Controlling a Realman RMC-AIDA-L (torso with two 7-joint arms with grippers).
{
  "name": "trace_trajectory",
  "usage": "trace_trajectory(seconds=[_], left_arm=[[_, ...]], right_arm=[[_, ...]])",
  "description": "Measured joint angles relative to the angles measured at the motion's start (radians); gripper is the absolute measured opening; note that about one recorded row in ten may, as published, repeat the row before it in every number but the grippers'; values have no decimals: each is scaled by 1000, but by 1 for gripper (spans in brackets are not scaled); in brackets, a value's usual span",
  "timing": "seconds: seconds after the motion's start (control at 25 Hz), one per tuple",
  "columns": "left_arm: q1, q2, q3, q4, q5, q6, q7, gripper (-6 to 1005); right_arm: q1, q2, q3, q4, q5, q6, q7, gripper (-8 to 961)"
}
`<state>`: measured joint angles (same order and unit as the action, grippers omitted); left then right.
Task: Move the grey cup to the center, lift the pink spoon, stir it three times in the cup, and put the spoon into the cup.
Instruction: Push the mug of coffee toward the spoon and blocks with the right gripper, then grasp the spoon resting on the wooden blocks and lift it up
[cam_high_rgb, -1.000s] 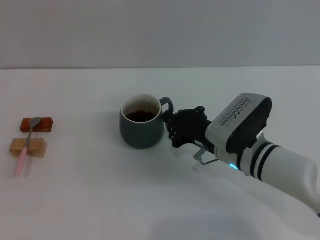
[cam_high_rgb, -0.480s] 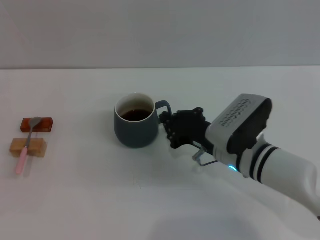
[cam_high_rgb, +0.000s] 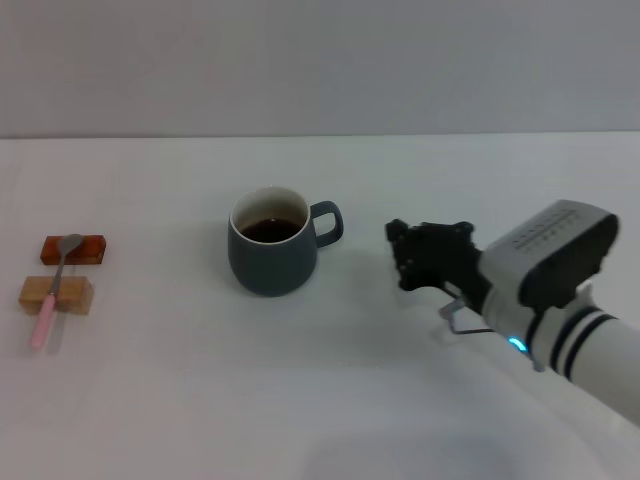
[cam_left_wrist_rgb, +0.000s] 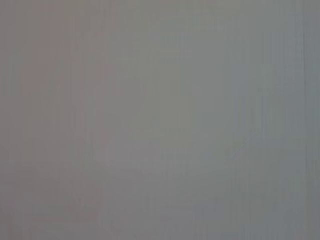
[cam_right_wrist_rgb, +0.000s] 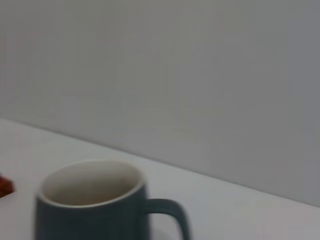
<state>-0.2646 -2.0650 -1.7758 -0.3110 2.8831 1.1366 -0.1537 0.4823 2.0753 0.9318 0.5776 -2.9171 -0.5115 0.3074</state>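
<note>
You can see the cup (cam_high_rgb: 272, 255) (handle toward the right gripper (cam_high_rgb: 428, 256)) standing alone, the gripper apart from it, fingers unclear, the spoon (cam_high_rgb: 55, 288) far left of it on two blocks (cam_high_rgb: 57, 295).

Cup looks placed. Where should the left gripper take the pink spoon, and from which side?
Judging by its pose, grip the pink spoon on the bare pink handle overhanging the tan block toward the robot. Come straight down, fingers straddling the slim handle. Its bowl lies on the red-brown block, so the handle sits raised off the table.
</note>
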Motion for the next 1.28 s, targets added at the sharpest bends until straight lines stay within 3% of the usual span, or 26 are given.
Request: trace_trajectory(seconds=[0.48, 0.68, 0.84, 0.92, 0.96, 1.08, 1.28], left_arm=[[15, -3, 78, 1, -5, 0, -45, 831], [61, -2, 154, -33, -5, 0, -65, 831], [130, 0, 234, -112, -4, -49, -68, 830], [215, 0, 296, -235, -5, -151, -64, 830], [215, 0, 296, -235, -5, -151, -64, 830], [299, -2, 353, -355, -5, -225, -59, 830], [408, -3, 426, -485, -6, -261, -51, 830]], right_arm=[[-124, 10, 202, -44, 7, -227, -122, 31], [-148, 4, 289, -49, 7, -278, -130, 30], [-137, 3, 339, -65, 7, -278, -180, 30], [-123, 5, 367, -76, 7, -273, -224, 30], [-123, 5, 367, -76, 7, -273, -224, 30], [-99, 4, 390, -96, 7, -270, -230, 29], [-53, 3, 408, -134, 8, -254, -230, 29]])
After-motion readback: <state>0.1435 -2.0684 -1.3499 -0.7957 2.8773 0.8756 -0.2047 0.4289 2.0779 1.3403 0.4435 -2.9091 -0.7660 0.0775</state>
